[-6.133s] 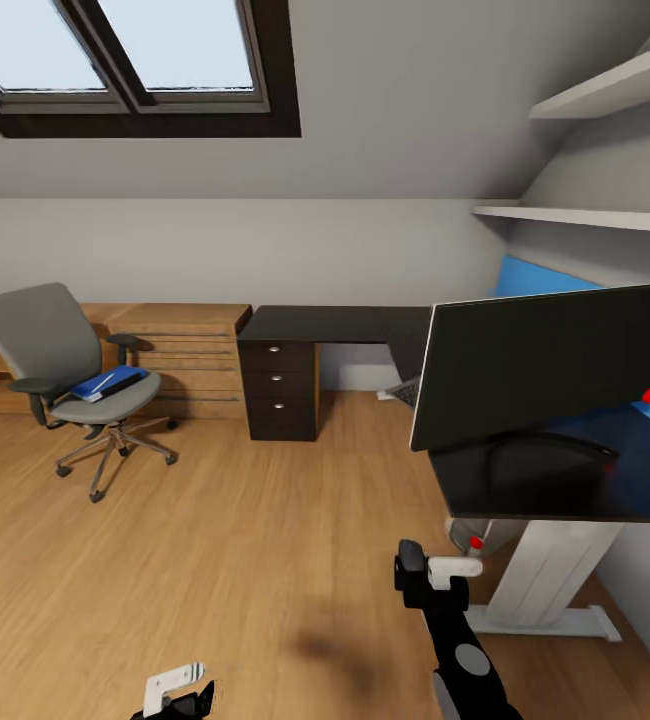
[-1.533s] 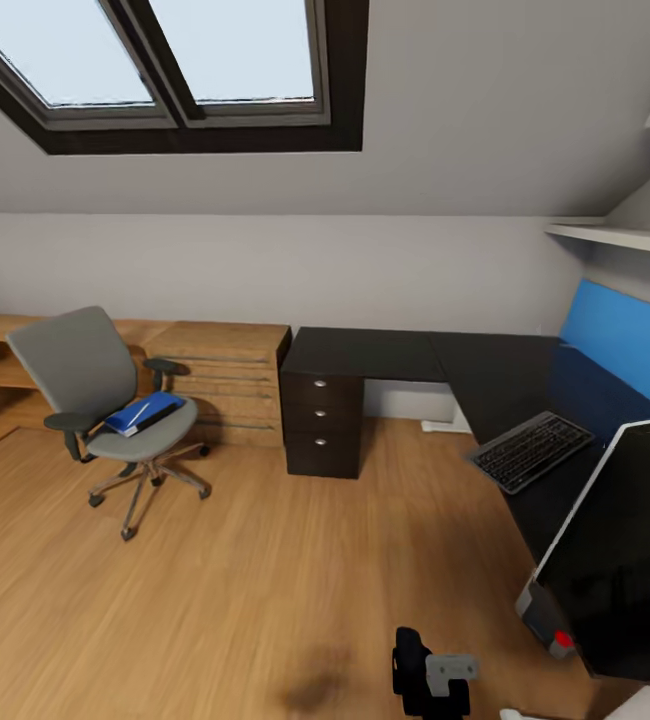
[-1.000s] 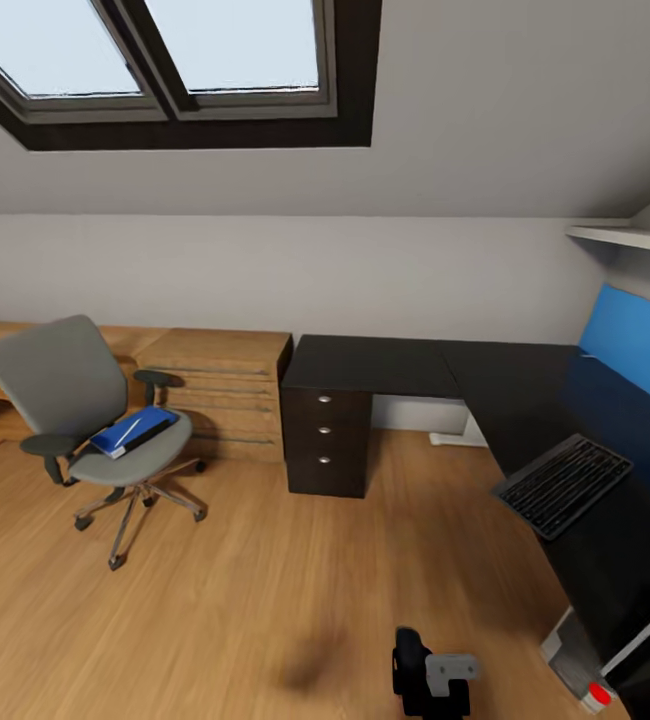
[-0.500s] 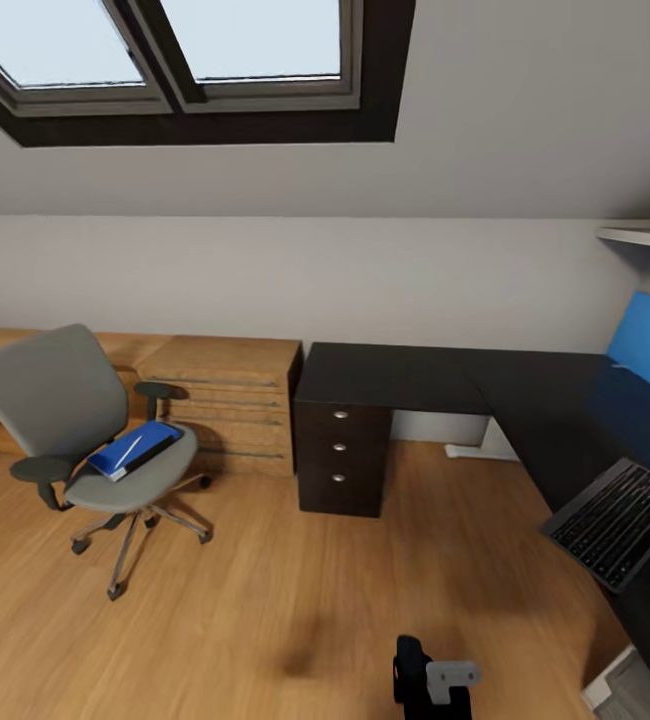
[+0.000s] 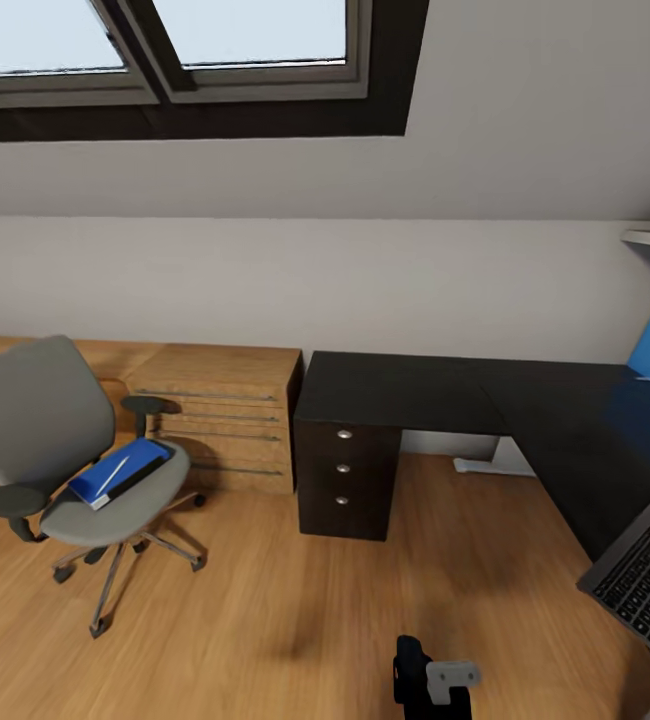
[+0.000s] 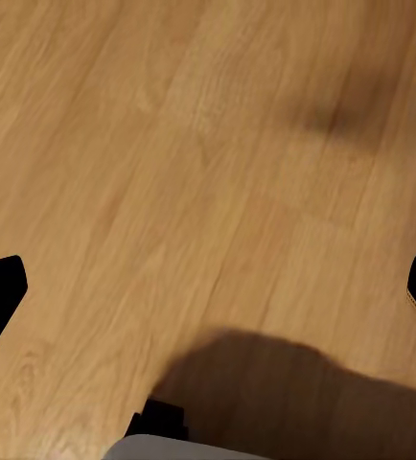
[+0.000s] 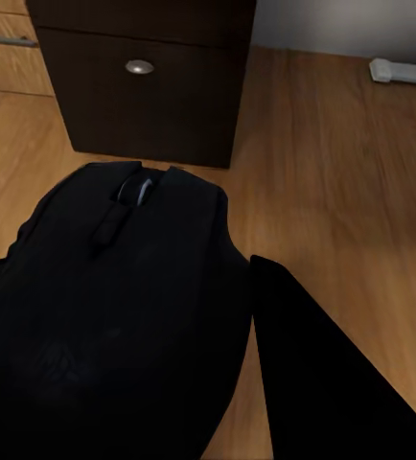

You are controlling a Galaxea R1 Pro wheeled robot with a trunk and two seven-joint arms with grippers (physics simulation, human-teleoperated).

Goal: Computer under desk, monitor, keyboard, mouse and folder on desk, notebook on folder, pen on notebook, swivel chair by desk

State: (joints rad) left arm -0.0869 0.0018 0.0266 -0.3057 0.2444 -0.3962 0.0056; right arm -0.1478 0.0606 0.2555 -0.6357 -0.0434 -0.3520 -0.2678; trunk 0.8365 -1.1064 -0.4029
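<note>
While the right end effector pinches the small, hard, slick mouse by its sides | left end effector spread over floor | keyboard lower right on counter.

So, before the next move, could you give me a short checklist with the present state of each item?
1. Mouse gripped in right jaws: ok.
2. Left jaws open, nothing between them: ok.
3. Keyboard on desk: ok.
4. Folder moved to desk: not ok, it lies on the chair seat.
5. Chair next to desk: not ok, it stands apart by the oak drawers.
6. Monitor on desk: cannot tell.
</note>
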